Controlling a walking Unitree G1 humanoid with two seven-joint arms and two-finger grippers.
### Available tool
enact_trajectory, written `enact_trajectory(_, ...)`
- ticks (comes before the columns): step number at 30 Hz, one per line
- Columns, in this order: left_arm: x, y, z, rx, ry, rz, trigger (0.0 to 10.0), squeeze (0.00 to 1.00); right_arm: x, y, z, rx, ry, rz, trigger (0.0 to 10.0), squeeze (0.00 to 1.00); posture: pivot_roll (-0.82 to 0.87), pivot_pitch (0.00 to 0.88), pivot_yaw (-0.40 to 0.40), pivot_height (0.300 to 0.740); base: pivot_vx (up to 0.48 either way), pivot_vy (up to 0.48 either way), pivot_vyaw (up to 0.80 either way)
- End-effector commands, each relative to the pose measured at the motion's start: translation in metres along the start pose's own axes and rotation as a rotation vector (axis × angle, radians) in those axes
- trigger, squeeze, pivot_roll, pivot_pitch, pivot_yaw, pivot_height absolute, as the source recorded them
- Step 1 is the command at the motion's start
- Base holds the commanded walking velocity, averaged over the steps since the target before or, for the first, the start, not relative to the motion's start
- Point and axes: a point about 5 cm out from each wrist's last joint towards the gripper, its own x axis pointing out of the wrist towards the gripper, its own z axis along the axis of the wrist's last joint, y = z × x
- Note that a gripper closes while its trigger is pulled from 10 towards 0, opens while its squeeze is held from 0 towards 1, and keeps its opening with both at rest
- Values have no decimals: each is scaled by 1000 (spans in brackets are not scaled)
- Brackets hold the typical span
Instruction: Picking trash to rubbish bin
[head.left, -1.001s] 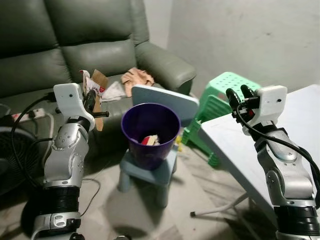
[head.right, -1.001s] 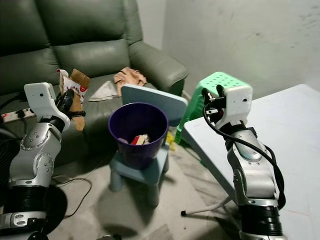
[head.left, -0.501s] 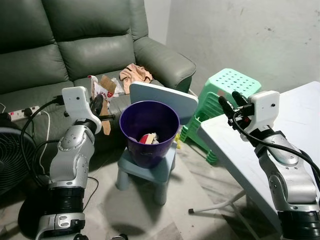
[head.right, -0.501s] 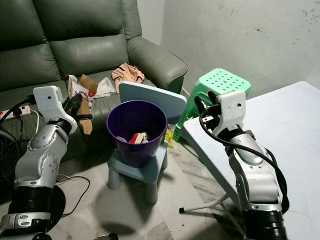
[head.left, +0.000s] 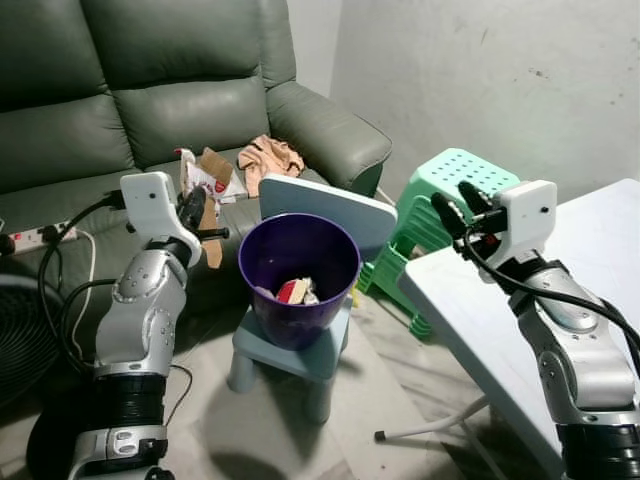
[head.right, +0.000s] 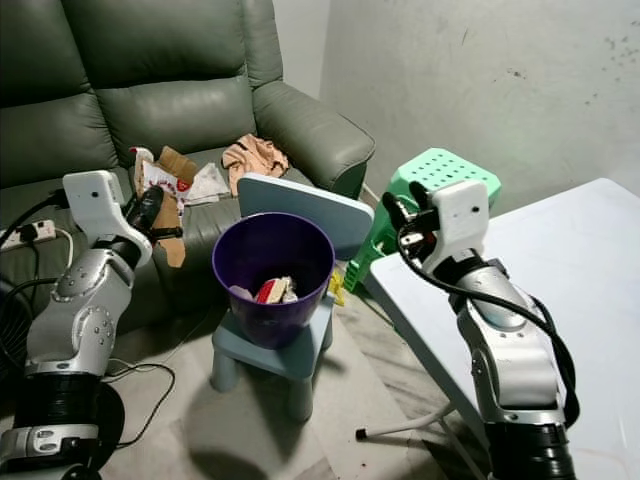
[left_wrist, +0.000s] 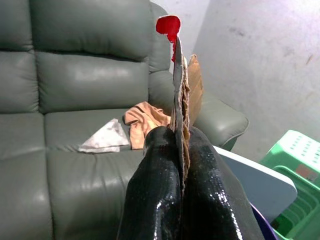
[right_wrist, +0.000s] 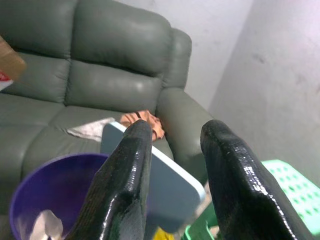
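Left gripper (head.left: 196, 212) raised beside the purple bin (head.left: 298, 273), just off its rim on the sofa side, its 2 fingers (left_wrist: 155, 195) pressed together on a flat scrap of brown cardboard and red-and-white wrapper (left_wrist: 179, 75) that stands upright above them. The bin sits on a small pale-blue child's chair (head.left: 330, 202), chair back rising behind it; inside lie a few bits of trash, 1 red and white (head.left: 296, 291). Right gripper (head.left: 457, 205) held up near the corner of the white table (head.left: 480, 310), well apart from the bin, its 2 fingers (right_wrist: 125, 185) spread with a clear gap and nothing between them. Green leather sofa (head.left: 150, 110) behind, with a peach cloth (head.left: 271, 157) and a flat grey paper piece (left_wrist: 102, 137) on the seat. Green plastic stool (head.left: 455, 178) beside the table.
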Motion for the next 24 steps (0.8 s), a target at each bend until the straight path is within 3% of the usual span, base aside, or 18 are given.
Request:
enact_trajectory(1,0,-9,1,-13,-11,-27,10000,0,-6,-5,0,-5,10,-9,10000,0,-85,97,-98,740,401,0,0)
enact_trajectory(7,0,-9,0,-10,-7,-17,10000,0,-6,-3,-1,2,22,3,10000,0,-84,95,-99,740,374,0,0)
enact_trajectory(16,-1,-11,0,-8,-17,-7,10000,0,-9,4,-8,42,79,99,10000,0,-83,89,-104,740,0,0,0)
enact_trajectory(17,-1,-11,-1,-3,-14,-8,10000,0,-9,4,-7,28,75,106,10000,157,-83,87,-105,740,0,0,0)
enact_trajectory(18,-2,-12,-3,2,-7,-29,10000,0,-10,6,-7,29,71,139,10000,1000,-83,86,-105,740,0,0,0)
enact_trajectory(24,-5,-11,-17,38,55,-106,10000,0,-12,7,-5,-19,96,223,10000,1000,-85,82,-106,740,0,0,0)
